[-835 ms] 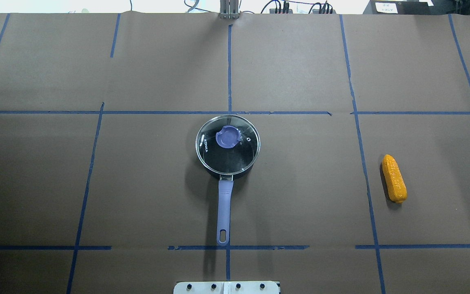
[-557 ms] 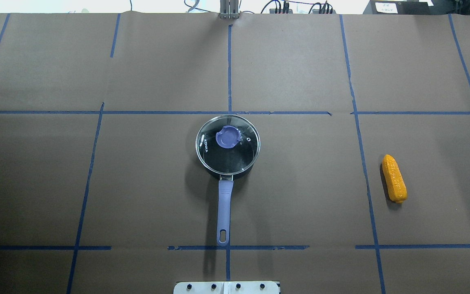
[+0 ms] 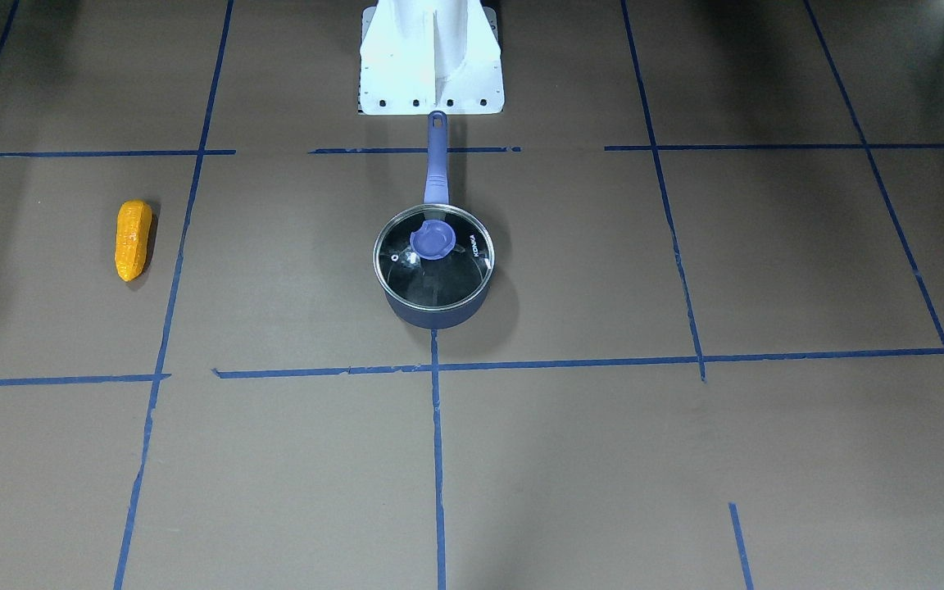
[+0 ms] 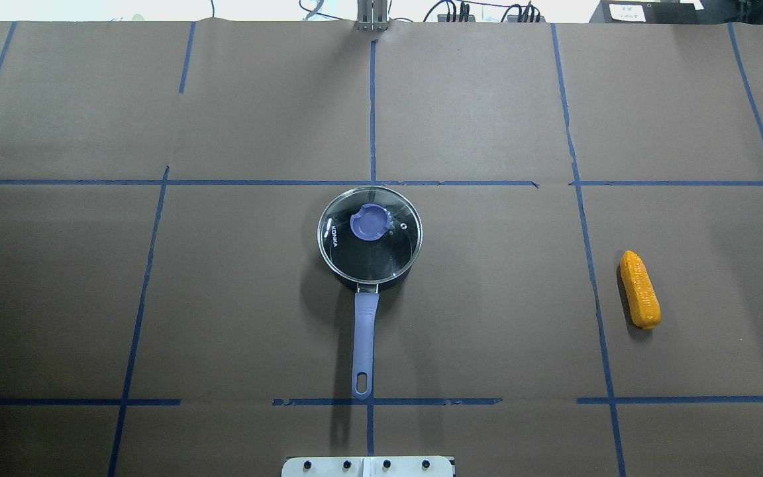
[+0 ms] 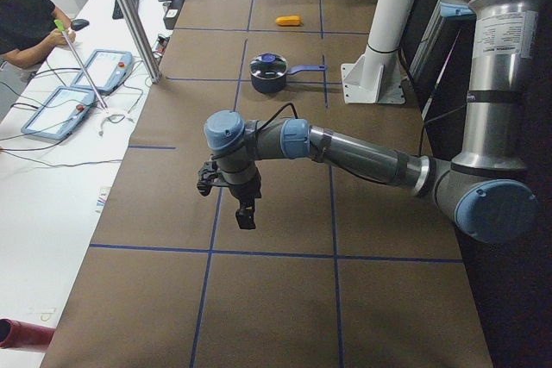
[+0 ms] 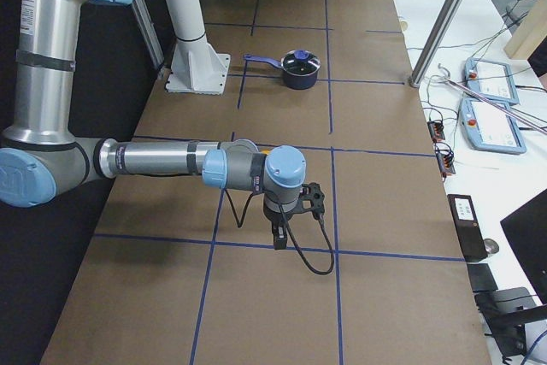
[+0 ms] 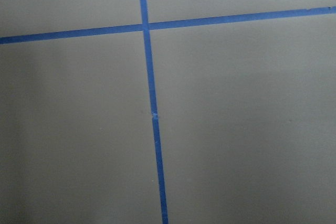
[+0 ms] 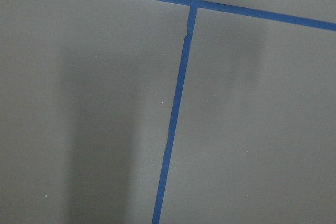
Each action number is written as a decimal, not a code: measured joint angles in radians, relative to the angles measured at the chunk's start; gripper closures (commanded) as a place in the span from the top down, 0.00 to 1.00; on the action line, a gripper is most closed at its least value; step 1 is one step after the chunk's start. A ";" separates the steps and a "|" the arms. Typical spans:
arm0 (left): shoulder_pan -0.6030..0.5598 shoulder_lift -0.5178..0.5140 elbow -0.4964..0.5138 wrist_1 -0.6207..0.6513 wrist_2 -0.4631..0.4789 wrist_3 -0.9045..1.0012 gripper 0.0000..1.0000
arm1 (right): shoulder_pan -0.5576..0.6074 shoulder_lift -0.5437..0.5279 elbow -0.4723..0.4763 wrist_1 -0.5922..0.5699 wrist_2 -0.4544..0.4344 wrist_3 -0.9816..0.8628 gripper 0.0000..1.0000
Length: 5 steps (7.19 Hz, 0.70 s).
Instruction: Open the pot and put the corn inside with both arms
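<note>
The pot (image 4: 363,344) stands mid-table with its purple handle toward my base. A glass lid (image 4: 381,255) with a purple knob (image 4: 369,222) sits shut on it. The pot also shows in the front view (image 3: 435,315). The corn (image 4: 640,289) lies flat on the table far to the pot's right, and in the front view (image 3: 133,239) on the left. My left gripper (image 5: 246,217) hangs over bare table, far from the pot (image 5: 267,82). My right gripper (image 6: 278,237) hangs likewise, far from the pot (image 6: 300,79). I cannot tell whether either is open or shut. Both wrist views show only table and tape.
The white base post (image 3: 431,57) stands just behind the pot's handle end. Blue tape lines cross the brown table. Beside the table's far edge are a metal pole (image 5: 129,15), tablets (image 5: 65,114) and a seated person (image 5: 21,15).
</note>
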 measured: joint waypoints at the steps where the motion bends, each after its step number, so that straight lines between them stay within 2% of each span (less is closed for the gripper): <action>1: 0.000 0.001 0.003 -0.004 -0.005 0.002 1.00 | 0.000 0.000 0.000 0.000 0.000 0.000 1.00; 4: -0.001 0.031 0.031 -0.088 -0.030 0.007 1.00 | 0.000 0.000 0.001 0.000 0.004 0.001 1.00; 5: -0.002 0.035 0.062 -0.138 -0.067 0.009 1.00 | 0.000 0.000 0.001 0.000 0.005 0.004 1.00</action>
